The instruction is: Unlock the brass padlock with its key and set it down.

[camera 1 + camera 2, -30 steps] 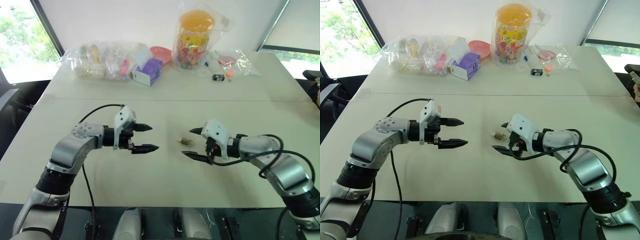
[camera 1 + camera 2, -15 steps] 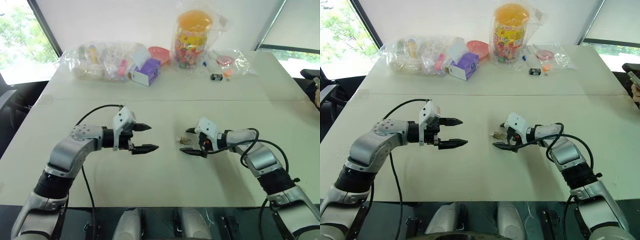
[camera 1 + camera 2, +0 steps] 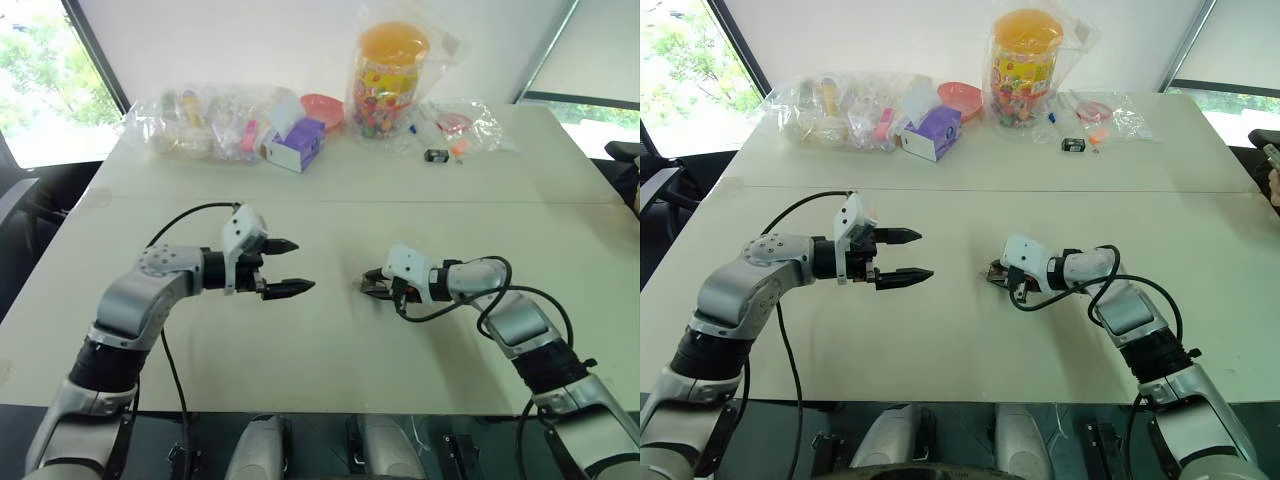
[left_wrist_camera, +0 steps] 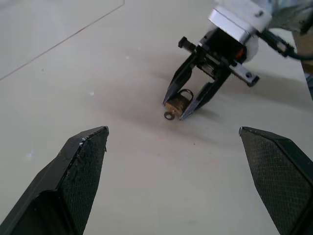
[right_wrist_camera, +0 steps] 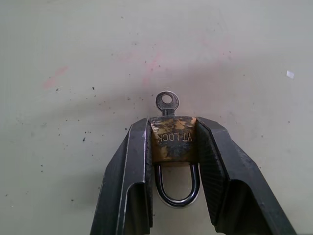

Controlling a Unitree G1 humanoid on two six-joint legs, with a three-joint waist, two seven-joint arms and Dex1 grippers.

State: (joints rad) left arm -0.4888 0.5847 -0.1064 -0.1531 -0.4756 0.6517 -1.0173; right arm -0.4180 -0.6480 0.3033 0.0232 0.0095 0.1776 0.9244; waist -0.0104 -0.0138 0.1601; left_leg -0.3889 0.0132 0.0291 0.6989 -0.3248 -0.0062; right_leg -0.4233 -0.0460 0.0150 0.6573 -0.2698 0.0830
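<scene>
Closing from wide open, right gripper [image 5: 172, 139] now pinches brass padlock [image 5: 172, 139] on table [image 3: 330, 340], key [image 5: 167, 102] inserted; left gripper [image 3: 288, 267] waits beside padlock, jaws wide, empty; key turn next.

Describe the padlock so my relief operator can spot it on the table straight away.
On the pale table, near its middle, look between the fingers of the right end effector. The small yellow-brass padlock sits clamped there, silvery shackle toward the wrist, a round-headed key sticking out of its base; the clutter lies along the far edge.
</scene>
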